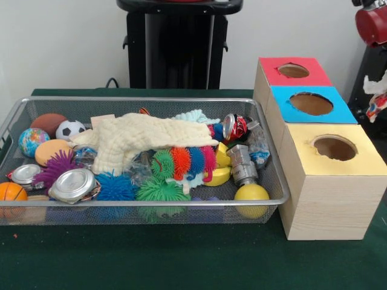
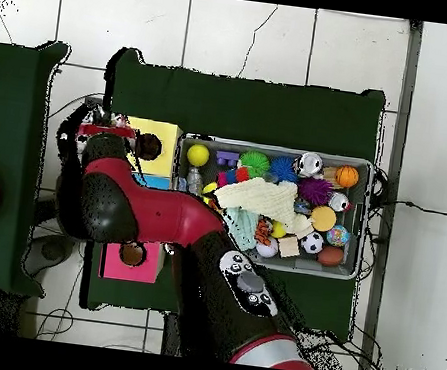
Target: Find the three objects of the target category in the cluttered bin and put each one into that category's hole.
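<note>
The silver wire-mesh bin (image 1: 145,100) is full of balls, cans and cloths; it also shows in the overhead view (image 2: 277,150). A small limp piece speckled red, blue and white (image 1: 376,106) hangs in the air at the right edge, beyond the yellow-topped box. My gripper (image 1: 375,90) is mostly cut off there and seems shut on it. In the overhead view the gripper (image 2: 102,121) is just outside the yellow box, beside its round hole (image 2: 150,146). The hole (image 1: 334,147) is empty. No other speckled pieces show in the bin.
A blue-topped box (image 1: 311,103) and a red-topped box (image 1: 293,70) stand behind the yellow one. A cream cloth (image 1: 139,139) lies among spiky rubber balls (image 1: 158,188) and cans. My arm (image 2: 153,220) covers the blue box from above.
</note>
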